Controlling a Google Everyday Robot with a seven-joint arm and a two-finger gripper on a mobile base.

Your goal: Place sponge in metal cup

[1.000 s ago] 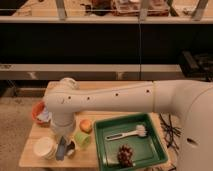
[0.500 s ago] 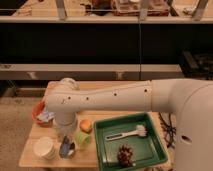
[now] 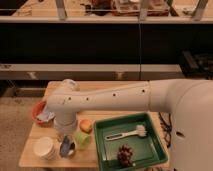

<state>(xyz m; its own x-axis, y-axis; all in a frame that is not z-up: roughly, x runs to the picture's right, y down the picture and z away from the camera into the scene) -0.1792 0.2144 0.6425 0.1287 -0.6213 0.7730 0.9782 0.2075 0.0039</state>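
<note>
In the camera view the white arm reaches left across the wooden table [image 3: 37, 132], blocking much of it. The gripper [image 3: 65, 141] hangs low over the metal cup [image 3: 67, 149], just left of the green tray [image 3: 152, 142]; I cannot tell how its fingers are set. A bluish sponge [image 3: 64, 146] sits at the cup's mouth. Beside the cup stand a white cup [image 3: 44, 148] and a green cup [image 3: 82, 139]. An orange bowl [image 3: 39, 114] lies further back. The tray holds a brush [image 3: 127, 133] and a pinecone [image 3: 124, 154].

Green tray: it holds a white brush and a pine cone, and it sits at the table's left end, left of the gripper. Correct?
Not quite. The camera view shows the green tray at the table's right end, right of the gripper. The white brush and pine cone are inside it.
</note>
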